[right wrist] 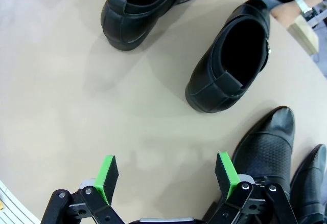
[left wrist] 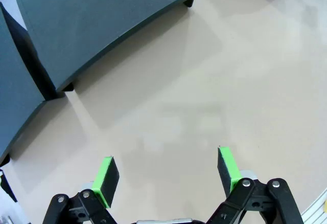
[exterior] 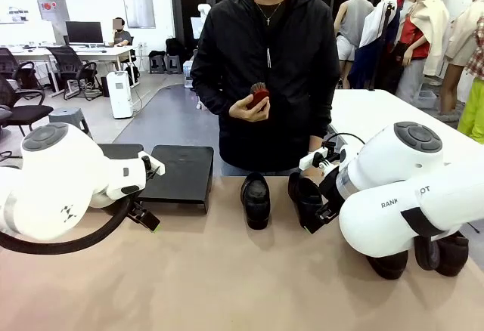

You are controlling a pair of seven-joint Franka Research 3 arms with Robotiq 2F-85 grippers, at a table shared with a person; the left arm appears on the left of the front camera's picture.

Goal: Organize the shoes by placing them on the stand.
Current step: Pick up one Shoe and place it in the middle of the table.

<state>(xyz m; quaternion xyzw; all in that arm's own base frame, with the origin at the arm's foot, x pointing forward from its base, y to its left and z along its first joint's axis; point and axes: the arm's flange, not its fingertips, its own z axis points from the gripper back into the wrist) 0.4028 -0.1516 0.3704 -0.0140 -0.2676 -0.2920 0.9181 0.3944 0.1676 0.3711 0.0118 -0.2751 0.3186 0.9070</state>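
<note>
Two black glossy shoes (exterior: 255, 199) (exterior: 306, 199) stand side by side at the table's far middle, heels toward me in the front view. Another pair (exterior: 389, 264) (exterior: 446, 254) sits at the right, partly hidden under my right arm. The black stand (exterior: 178, 172) rests at the far left with nothing on it, a second platform (exterior: 113, 150) beside it. My left gripper (exterior: 147, 218) (left wrist: 166, 170) hangs open over bare table just in front of the stand (left wrist: 102, 24). My right gripper (exterior: 316, 219) (right wrist: 166, 175) is open above the table, near the shoes (right wrist: 232, 60) (right wrist: 143, 9) (right wrist: 265, 147).
A person in a black jacket stands at the far edge, holding a small dark red object (exterior: 259, 95) in one hand. The other hand (right wrist: 286, 12) rests near the table edge. Open tabletop (exterior: 227, 286) lies in front of both arms.
</note>
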